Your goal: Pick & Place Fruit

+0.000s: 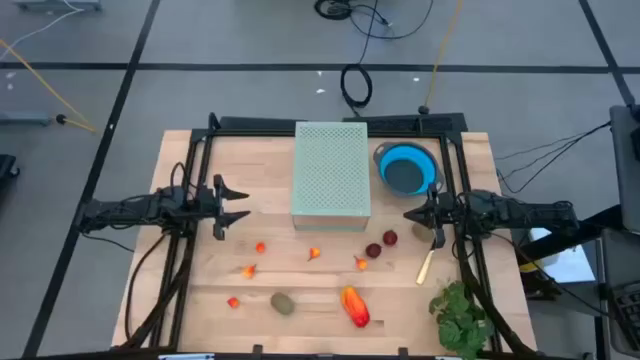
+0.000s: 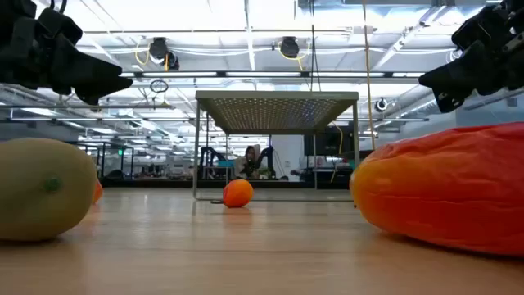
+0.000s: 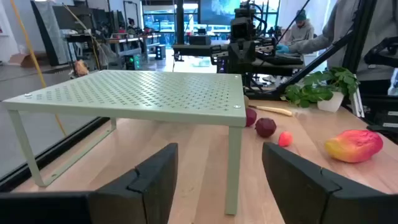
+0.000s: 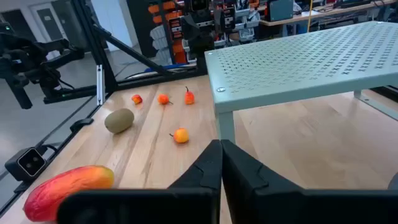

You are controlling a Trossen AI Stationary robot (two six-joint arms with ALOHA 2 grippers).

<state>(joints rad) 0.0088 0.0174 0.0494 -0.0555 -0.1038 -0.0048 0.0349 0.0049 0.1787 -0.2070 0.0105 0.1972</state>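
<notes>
High view: left gripper (image 1: 240, 204) is hovering with fingers spread and empty, left of the green perforated rack (image 1: 331, 175); right gripper (image 1: 410, 216) is hovering with fingers clenched, empty, right of it. The fruit (image 1: 354, 306) is lying scattered on the table (image 1: 200, 160) in front of the rack. Left wrist view: fingers (image 3: 155, 177) are standing parted. Right wrist view: fingers (image 4: 205, 168) are pressing together.
</notes>
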